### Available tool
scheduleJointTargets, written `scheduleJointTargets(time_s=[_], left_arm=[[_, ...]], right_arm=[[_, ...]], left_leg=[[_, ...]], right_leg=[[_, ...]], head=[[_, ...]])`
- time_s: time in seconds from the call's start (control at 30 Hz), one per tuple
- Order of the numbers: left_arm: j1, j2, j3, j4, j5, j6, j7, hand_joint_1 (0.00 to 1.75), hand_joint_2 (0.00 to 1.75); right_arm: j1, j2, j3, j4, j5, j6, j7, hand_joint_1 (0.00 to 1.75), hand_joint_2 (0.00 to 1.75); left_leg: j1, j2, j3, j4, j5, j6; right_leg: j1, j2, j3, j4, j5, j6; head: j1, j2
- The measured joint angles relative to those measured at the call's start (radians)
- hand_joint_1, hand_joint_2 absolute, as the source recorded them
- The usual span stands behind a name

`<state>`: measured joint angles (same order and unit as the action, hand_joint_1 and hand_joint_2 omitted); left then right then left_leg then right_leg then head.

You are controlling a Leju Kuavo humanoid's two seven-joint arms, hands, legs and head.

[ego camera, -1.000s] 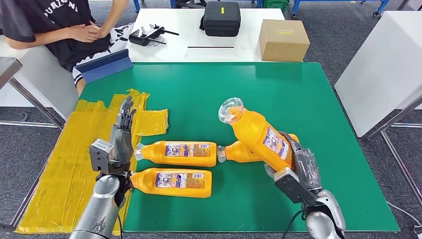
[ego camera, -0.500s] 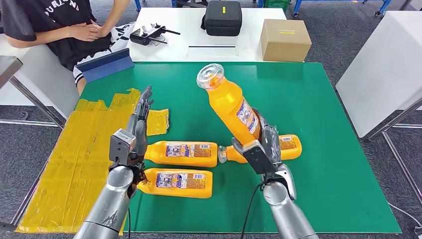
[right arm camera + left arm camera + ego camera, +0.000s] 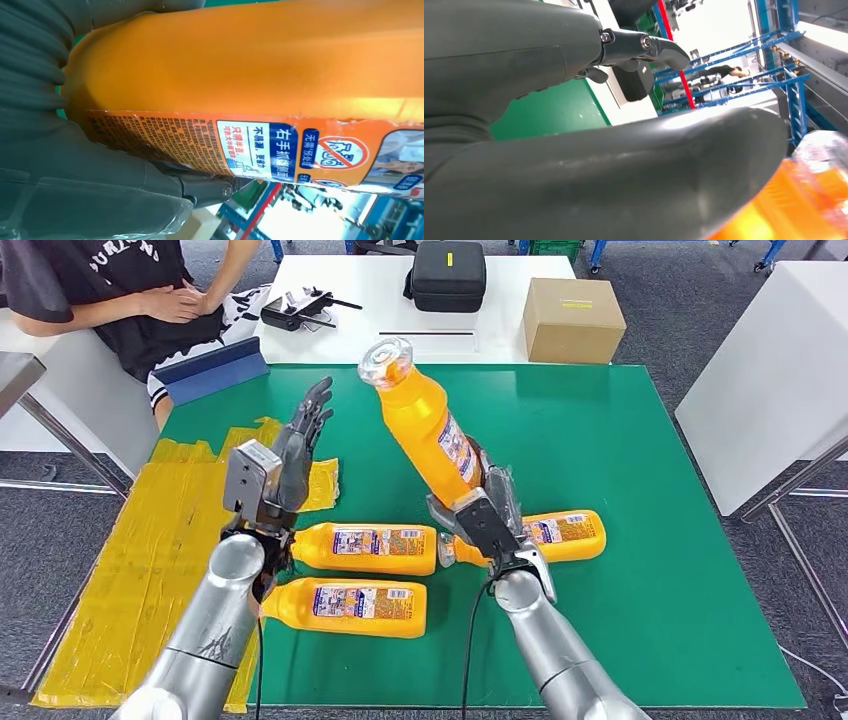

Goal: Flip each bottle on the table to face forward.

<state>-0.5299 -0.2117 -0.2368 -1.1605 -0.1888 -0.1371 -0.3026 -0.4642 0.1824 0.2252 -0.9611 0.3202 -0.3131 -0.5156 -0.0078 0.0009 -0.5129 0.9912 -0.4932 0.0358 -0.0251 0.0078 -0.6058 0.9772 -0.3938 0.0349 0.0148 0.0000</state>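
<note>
Lifted orange bottle (image 3: 425, 430): gripped at its base by right hand (image 3: 490, 515), long axis steeply tilted, clear cap up and toward the far-left, above the green table (image 3: 620, 450).

Three lying bottles: upper (image 3: 365, 547), lower (image 3: 345, 606), right (image 3: 545, 537); long axes left-right, caps left.

Left hand (image 3: 285, 465): raised beside them, fingers (image 3: 312, 410) spread, holding nothing.

Yellow sheet (image 3: 150, 540): table's left edge.

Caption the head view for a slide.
Right hand lifts one orange bottle above three lying on the green table; left hand raised, open.
</note>
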Motion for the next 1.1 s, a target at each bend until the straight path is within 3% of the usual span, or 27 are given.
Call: scheduleJointTargets(time_s=[0.37,1.1], left_arm=[[-0.115,0.024,0.019,0.076,0.027,-0.010,0.010,0.00,0.00],[-0.116,-0.032,-0.031,0.177,-0.025,0.023,-0.059,0.00,0.00]], right_arm=[[-0.111,0.064,0.051,0.157,-0.039,0.010,-0.038,1.75,1.75],[-0.253,0.157,0.083,0.344,-0.076,0.008,-0.072,1.75,1.75]], left_leg=[[0.000,0.000,-0.001,0.000,0.000,-0.001],[0.000,0.000,-0.001,0.000,0.000,-0.001]], right_leg=[[0.000,0.000,-0.001,0.000,0.000,0.000],[0.000,0.000,-0.001,0.000,0.000,0.000]], head=[[0.000,0.000],[0.000,0.000]])
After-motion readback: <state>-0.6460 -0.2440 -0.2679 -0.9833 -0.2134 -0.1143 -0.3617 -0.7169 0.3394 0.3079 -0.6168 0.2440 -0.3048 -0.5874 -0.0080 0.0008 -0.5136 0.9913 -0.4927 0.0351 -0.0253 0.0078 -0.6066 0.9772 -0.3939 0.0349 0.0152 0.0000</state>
